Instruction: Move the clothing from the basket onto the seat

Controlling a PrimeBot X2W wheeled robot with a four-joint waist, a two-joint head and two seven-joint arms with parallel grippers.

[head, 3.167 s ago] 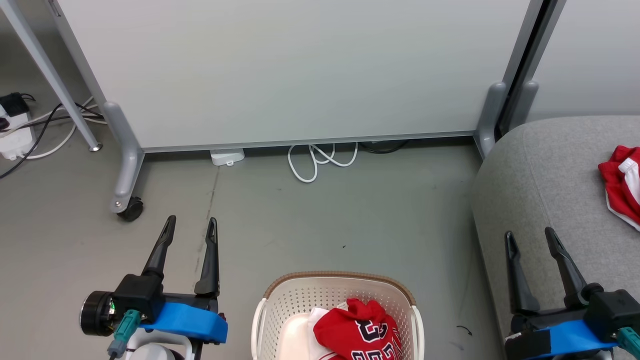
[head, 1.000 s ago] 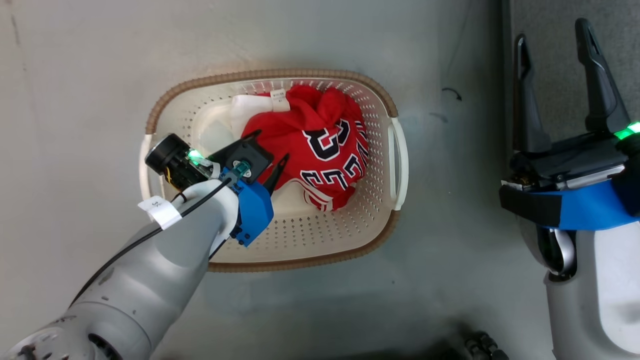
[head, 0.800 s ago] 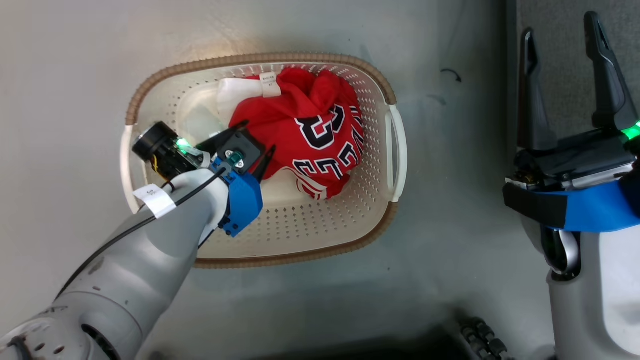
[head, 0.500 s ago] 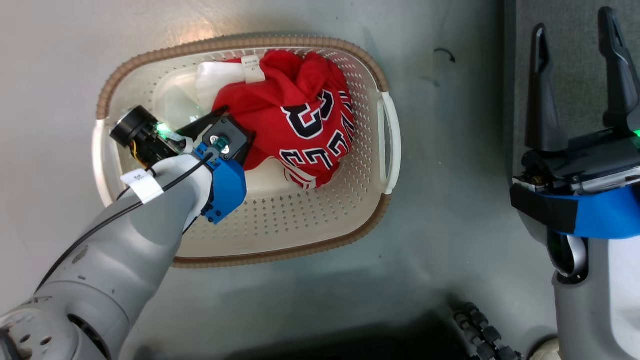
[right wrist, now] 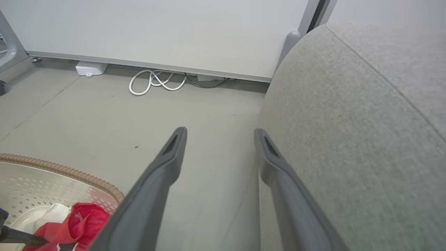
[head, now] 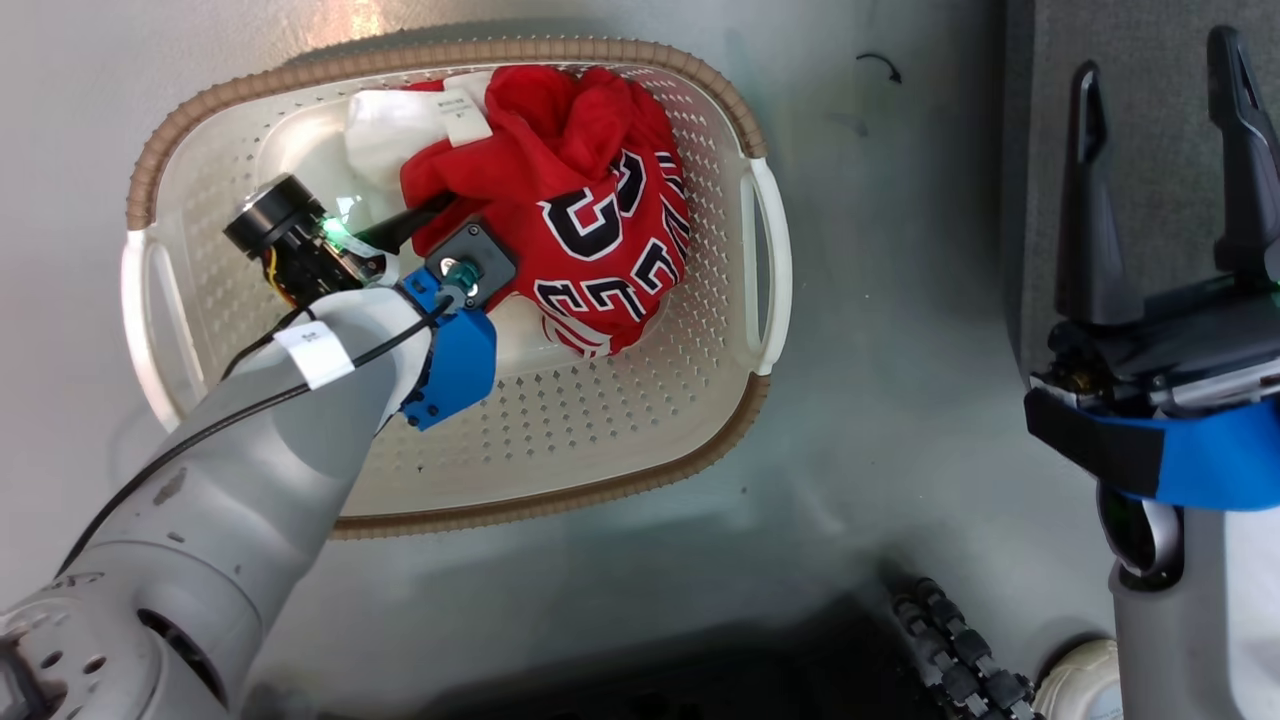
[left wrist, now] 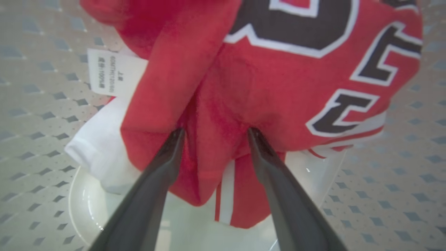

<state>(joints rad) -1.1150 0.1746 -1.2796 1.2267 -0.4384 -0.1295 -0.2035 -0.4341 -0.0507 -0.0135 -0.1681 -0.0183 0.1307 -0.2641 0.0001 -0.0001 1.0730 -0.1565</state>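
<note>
In the head view, the clothing (head: 570,200) is seen bunched inside the basket (head: 560,495), with lift and carry judged not yet done. The right gripper (head: 1155,60) is held open over the seat (head: 1040,250). In the left wrist view, the left gripper (left wrist: 216,131) is spread wide, its tips pressed into a red fold. In the right wrist view, bare floor (right wrist: 209,115) is shown between basket rim and seat edge.

grey forearm (head: 250,440), blue bracket (head: 455,365), dark-fingered right end effector (head: 1155,58), maybe a white tag (head: 312,352).
</note>
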